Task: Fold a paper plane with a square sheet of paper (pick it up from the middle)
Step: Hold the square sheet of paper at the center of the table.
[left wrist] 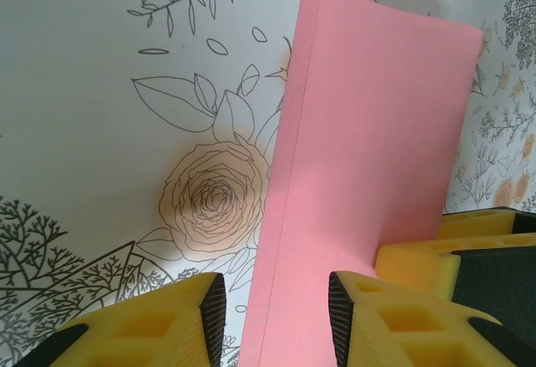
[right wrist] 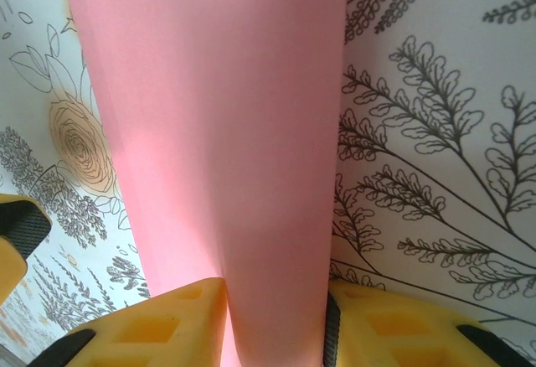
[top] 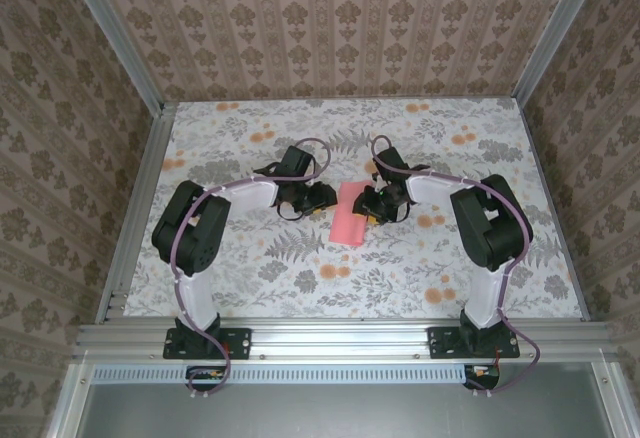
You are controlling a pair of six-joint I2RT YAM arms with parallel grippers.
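From above, the square sheet of paper [top: 350, 214], folded into a pink strip, lies on the flowered table [top: 300, 268] between the left gripper [top: 320, 198] and the right gripper [top: 372, 204]. The left wrist view adds spread jaws with the strip's doubled edge between them. The right wrist view shows jaws spread too, the strip filling their gap.

No text, label, brand, number or sign can be read anywhere. The square sheet of paper [left wrist: 368, 149] is plain pink on every face that shows. The worktop [top: 300, 258] carries only printed flowers, ferns and leaves. The walls [top: 330, 18] bear a repeating ornament with no letters in it.
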